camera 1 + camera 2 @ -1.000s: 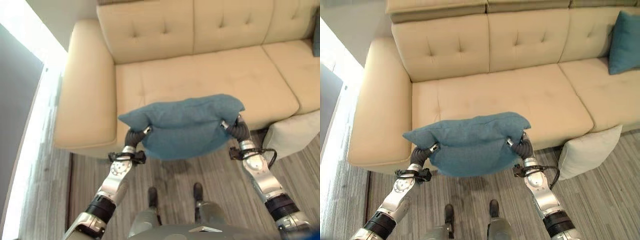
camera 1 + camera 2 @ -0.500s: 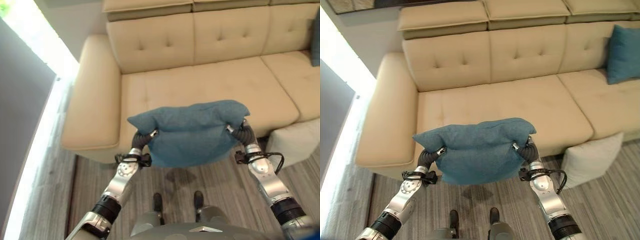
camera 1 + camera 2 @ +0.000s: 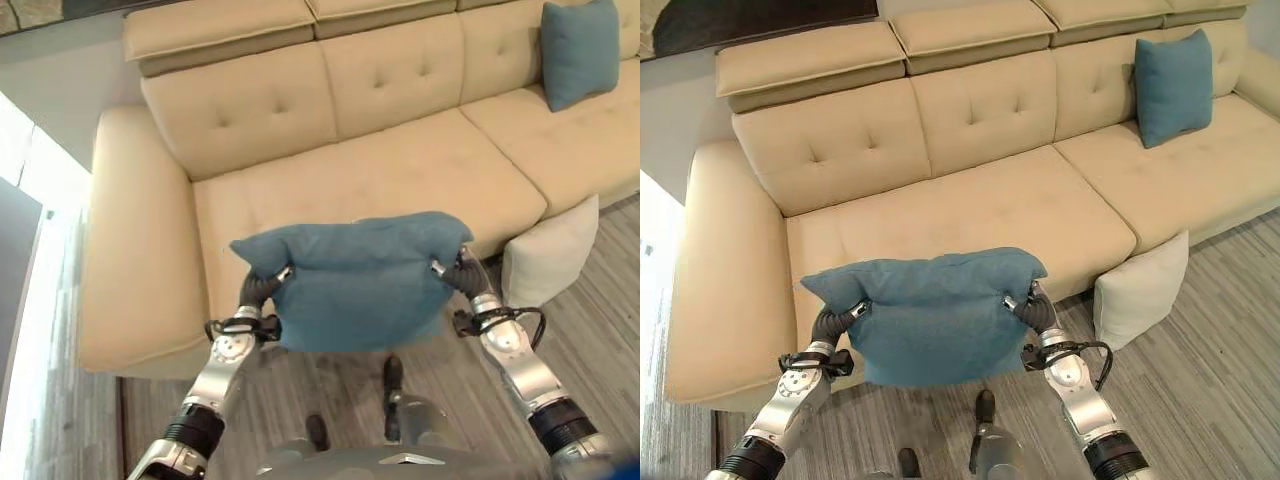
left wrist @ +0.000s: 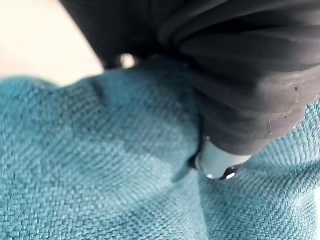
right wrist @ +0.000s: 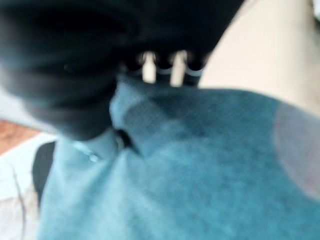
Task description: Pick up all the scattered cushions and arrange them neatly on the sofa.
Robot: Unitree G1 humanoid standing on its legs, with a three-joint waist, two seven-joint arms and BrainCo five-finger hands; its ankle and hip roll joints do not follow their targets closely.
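A large blue cushion (image 3: pixel 355 280) hangs in the air in front of the beige sofa (image 3: pixel 390 180), just before the left seat's front edge. My left hand (image 3: pixel 262 287) grips its left end and my right hand (image 3: pixel 455 272) grips its right end, fingers curled into the fabric. In the left wrist view the blue weave (image 4: pixel 90 165) sits pinched against the hand (image 4: pixel 225 165); the right wrist view shows the cushion (image 5: pixel 200 165) under the curled fingers (image 5: pixel 160 67). A second blue cushion (image 3: pixel 1173 85) stands upright against the sofa's right backrest. A white cushion (image 3: pixel 1140 290) leans on the floor against the sofa front.
The sofa's wide left armrest (image 3: pixel 130 240) lies left of the held cushion. The left and middle seats (image 3: pixel 970 215) are bare. Grey wood-look floor (image 3: pixel 1210 370) stretches to the right of the white cushion.
The camera has swung right and tilted up, bringing the far blue cushion and more of the sofa into sight. Both hands still hold the blue cushion level before the seat.
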